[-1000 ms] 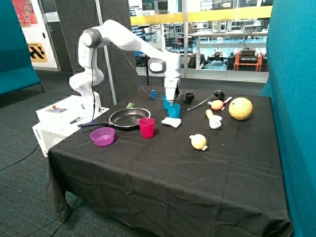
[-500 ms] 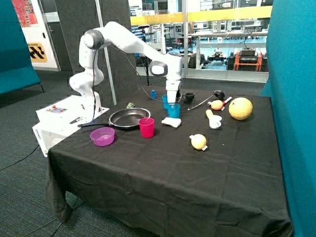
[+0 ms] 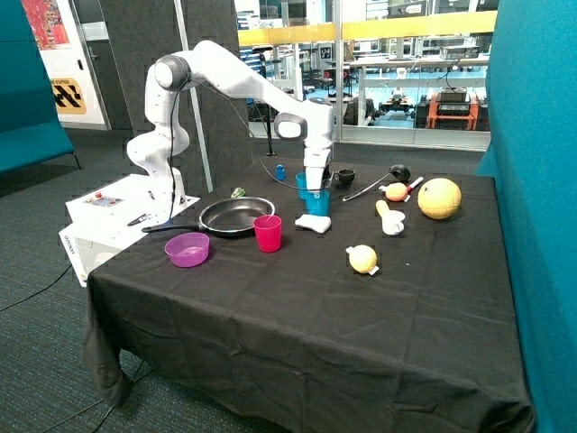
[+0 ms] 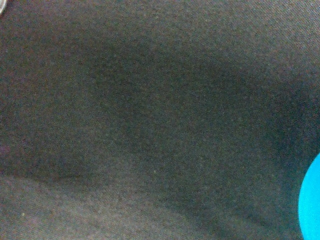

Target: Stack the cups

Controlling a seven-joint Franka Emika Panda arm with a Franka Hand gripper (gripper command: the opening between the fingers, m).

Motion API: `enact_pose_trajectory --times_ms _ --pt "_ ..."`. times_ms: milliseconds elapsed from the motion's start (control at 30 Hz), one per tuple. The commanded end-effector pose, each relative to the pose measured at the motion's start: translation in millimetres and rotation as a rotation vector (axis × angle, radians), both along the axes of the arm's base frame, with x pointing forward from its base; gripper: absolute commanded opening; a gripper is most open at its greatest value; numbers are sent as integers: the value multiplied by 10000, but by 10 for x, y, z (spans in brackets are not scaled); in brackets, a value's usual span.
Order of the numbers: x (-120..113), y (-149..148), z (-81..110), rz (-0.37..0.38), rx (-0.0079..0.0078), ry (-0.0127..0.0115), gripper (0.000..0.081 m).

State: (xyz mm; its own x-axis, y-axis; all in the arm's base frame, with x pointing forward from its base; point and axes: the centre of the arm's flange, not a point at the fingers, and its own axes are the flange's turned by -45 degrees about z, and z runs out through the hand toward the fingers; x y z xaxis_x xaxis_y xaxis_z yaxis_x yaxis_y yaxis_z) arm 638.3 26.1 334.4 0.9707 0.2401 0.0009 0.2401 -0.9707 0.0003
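**Jaws directly above the blue cup pair**

From the outside view I read the gripper [image 3: 315,187] as standing vertically at the rim of the near blue cup [image 3: 317,202], with the second blue cup [image 3: 303,186] just behind and touching or nearly touching it. Both stand upright, long axis vertical, in line with the jaws. I cannot tell how far the jaws are open or whether they have hold of the near cup; the fingers are hidden against the cup. The pink-red cup [image 3: 268,233] stands apart on the worktop [image 3: 297,316], beside the frying pan [image 3: 236,216], unstacked.

The wrist view shows mostly black cloth, with only a blue cup edge [image 4: 311,200] at the frame border. It confirms closeness to the worktop but not the grip. The outside view alone gives the cup layout.
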Motion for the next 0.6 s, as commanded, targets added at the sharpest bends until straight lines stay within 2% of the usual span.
enact_pose_trajectory --times_ms 0,567 --pt "-10 -20 15 -164 0 10 0" --pt "-37 -172 31 -349 1 10 0"
